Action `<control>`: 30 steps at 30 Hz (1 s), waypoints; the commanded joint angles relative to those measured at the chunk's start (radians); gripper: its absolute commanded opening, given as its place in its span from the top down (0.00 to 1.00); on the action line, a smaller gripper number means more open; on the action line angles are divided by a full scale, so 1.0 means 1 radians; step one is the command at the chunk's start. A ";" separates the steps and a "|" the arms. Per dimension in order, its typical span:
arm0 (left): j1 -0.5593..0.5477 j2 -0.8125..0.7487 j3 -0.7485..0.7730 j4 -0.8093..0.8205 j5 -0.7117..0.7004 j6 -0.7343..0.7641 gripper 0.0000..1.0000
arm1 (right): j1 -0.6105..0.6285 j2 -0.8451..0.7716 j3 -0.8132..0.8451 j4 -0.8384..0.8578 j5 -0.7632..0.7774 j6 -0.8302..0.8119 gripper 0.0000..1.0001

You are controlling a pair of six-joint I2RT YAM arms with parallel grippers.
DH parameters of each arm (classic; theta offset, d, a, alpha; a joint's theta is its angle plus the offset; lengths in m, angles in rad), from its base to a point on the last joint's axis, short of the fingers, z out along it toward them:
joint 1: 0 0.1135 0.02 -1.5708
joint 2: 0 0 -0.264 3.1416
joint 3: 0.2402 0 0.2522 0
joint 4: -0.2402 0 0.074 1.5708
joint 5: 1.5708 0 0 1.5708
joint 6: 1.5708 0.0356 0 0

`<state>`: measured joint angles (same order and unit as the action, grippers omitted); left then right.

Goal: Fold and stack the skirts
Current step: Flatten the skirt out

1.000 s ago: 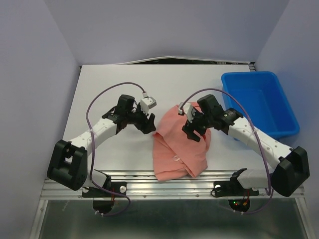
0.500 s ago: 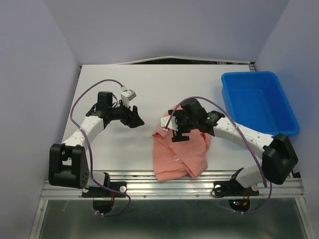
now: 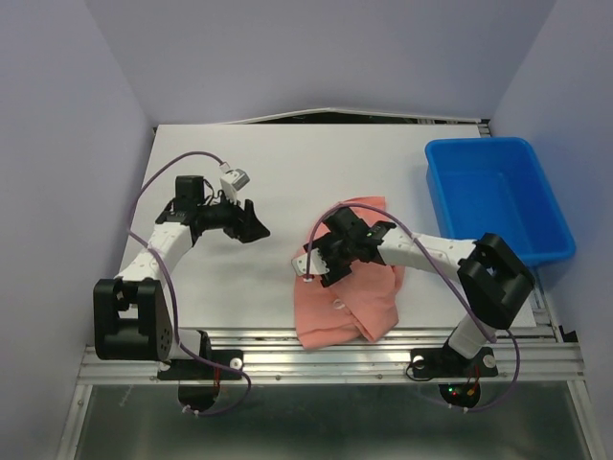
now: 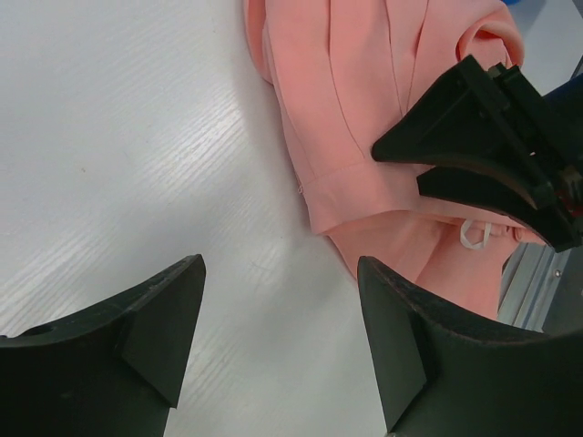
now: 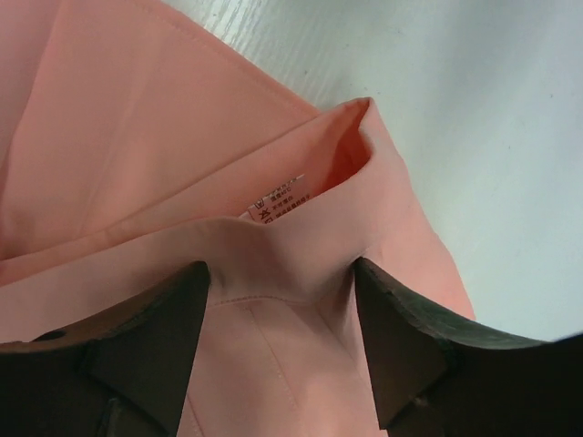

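One salmon-pink skirt (image 3: 347,302) lies folded over in a lump at the table's near middle, its lower end at the front edge. My right gripper (image 3: 321,267) is down on the skirt's left part. In the right wrist view its jaws (image 5: 281,273) stand wide apart, astride a raised fold of the waistband with a white care label (image 5: 281,200). My left gripper (image 3: 253,228) hovers open over bare table to the left of the skirt (image 4: 364,91), nothing between its fingers (image 4: 281,273). The left wrist view also shows the right gripper (image 4: 398,169) on the cloth.
A blue plastic bin (image 3: 498,196) stands at the right side of the white table (image 3: 287,163). The metal front rail (image 3: 335,350) runs just below the skirt's lower end. Purple cables arch over both arms.
The left arm drew back to the left, away from the skirt. The right gripper swung from the skirt's upper right to its left part and came down over the waistband fold.
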<state>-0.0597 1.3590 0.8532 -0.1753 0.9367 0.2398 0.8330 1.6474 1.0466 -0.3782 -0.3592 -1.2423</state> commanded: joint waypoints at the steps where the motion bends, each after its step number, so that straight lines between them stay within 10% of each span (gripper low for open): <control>1: 0.038 -0.012 0.001 0.026 0.062 0.024 0.21 | 0.009 0.020 0.046 0.099 -0.024 -0.054 0.39; 8: 0.097 0.002 -0.002 0.019 0.090 0.047 0.21 | 0.009 0.061 0.159 0.101 -0.012 0.015 0.99; 26: 0.164 -0.130 0.018 -0.021 0.080 0.121 0.18 | -0.063 -0.049 0.700 -0.114 0.184 0.319 0.99; 30: 0.233 -0.182 0.023 -0.160 0.203 0.365 0.16 | -0.072 -0.069 0.765 -0.139 0.252 0.339 0.99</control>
<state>0.1265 1.2423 0.8528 -0.2161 1.0149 0.3771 0.7692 1.6375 1.7111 -0.5163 -0.1959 -0.9451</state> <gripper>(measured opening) 0.827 0.067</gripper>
